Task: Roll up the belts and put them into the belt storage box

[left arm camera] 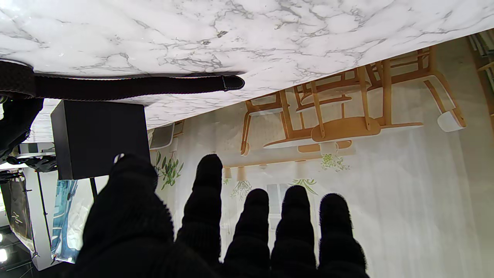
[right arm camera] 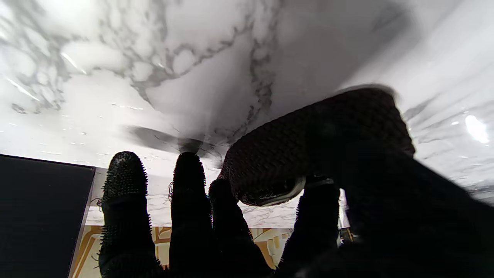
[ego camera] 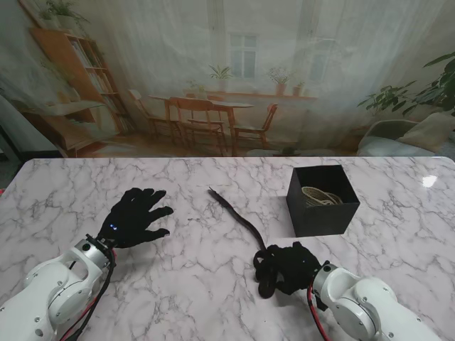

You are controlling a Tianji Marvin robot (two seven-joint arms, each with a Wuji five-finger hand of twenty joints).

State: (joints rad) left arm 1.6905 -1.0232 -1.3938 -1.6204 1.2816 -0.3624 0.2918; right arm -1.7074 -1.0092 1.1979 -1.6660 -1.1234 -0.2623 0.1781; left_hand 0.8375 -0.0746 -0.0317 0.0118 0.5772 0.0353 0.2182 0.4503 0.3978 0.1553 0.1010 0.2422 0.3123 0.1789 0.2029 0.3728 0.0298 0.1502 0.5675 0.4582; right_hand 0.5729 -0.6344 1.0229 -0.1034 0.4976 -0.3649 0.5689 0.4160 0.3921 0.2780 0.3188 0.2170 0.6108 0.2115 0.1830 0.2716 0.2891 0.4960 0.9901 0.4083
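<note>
So the belt is a dark, woven-looking strap lying on the marble table, running in a loose diagonal line from its thin tip out in the middle of the table back toward the robot's right side, where the near end is bunched up. In the right wrist view you can see the textured weave curling into a loop with what looks like a bit of metal buckle at the edge. The right hand, in a black glove, is partly open around that bunched end, so it isn't gripping the belt. The black belt storage box sits just past the belt, off to the right of it and a bit farther from me, open on top, with a pale coiled belt already inside. The left hand is well to the left of the belt, raised above the table with fingers spread wide, holding nothing. Nothing sits between the belt and the box, just bare marble. Behind the table is a printed backdrop of a room with chairs.
</note>
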